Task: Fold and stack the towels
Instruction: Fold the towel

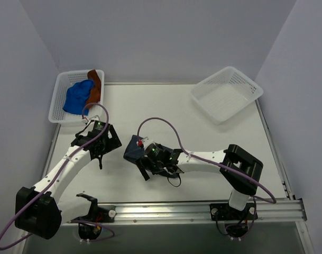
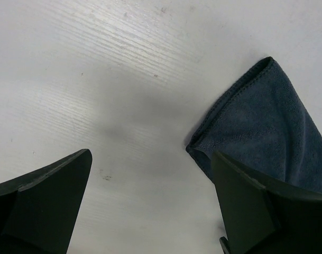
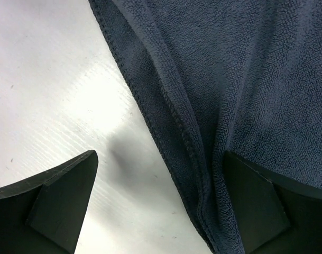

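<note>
Top external view: a dark navy towel (image 1: 133,148) lies on the white worktop (image 1: 166,111), at mid-frame and a little left of centre. It looks folded into a long strip. Both arms reach in to it from either side.

Left hand (image 1: 109,144): it sits just beside the towel's left edge in the top view. In the left wrist view the left hand (image 2: 150,206) is released, its two dark fingers (image 2: 44,211) set wide apart at the bottom corners of the frame. We see bare worktop (image 2: 97,79) and a corner of the towel between them. The towel (image 2: 266,121) fills the right side of that frame, with a hemmed corner pointing to the upper right. The finger at lower right overlaps its lower edge; we cannot tell whether they touch.

Right hand (image 1: 145,159): it is at the towel's lower right edge in the top view. In the right wrist view the right hand (image 3: 161,201) is also released, fingers (image 3: 49,201) spread. The towel (image 3: 229,79) covers the upper right of the frame, and its stitched hem runs diagonally down between the fingers.

Upper left of the top view: a white basket (image 1: 56,100) holds a bright blue towel (image 1: 77,98) and a rust-brown towel (image 1: 96,87), side by side. Upper right: a second white basket (image 1: 203,89) rests on the worktop, well apart from the arms.
</note>
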{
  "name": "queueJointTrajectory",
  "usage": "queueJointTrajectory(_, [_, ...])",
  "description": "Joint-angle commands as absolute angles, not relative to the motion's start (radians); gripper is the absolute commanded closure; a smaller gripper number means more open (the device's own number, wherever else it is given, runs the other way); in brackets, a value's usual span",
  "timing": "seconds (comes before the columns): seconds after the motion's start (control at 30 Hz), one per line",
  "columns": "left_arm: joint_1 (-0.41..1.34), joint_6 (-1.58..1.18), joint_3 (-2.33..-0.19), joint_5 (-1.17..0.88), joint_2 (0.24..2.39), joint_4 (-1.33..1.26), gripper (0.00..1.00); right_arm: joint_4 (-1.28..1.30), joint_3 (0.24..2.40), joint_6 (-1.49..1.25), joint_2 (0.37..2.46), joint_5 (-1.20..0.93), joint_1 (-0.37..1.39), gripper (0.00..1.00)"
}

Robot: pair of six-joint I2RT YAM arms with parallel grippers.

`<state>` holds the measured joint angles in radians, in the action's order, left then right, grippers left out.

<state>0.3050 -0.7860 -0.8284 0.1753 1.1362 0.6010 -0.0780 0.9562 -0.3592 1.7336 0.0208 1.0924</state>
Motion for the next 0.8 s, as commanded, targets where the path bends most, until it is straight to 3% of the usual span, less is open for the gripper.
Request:
queueJointTrajectory(0.0, [0.293, -0.793, -0.873, 0.196, 1.149, 0.623, 0.06, -0.038, 0.969, -0.419, 1.733, 0.086, 1.132, 0.0])
queueJointTrajectory(0.27, [0.293, -0.784, -0.887, 0.163, 1.222, 0.597, 0.06, 0.13, 1.045, -0.465, 1.758, 0.279, 1.264, 0.0])
queueJointTrajectory(0.63, [0.291, -0.738, -0.9, 0.129, 1.267, 0.548, 0.06, 0.152, 1.065, -0.526, 1.789, 0.362, 1.336, 0.0])
queueJointTrajectory(0.77, [0.293, -0.669, -0.905, -0.027, 1.336, 0.477, 0.06, 0.166, 1.045, -0.552, 1.735, 0.417, 1.327, 0.0])
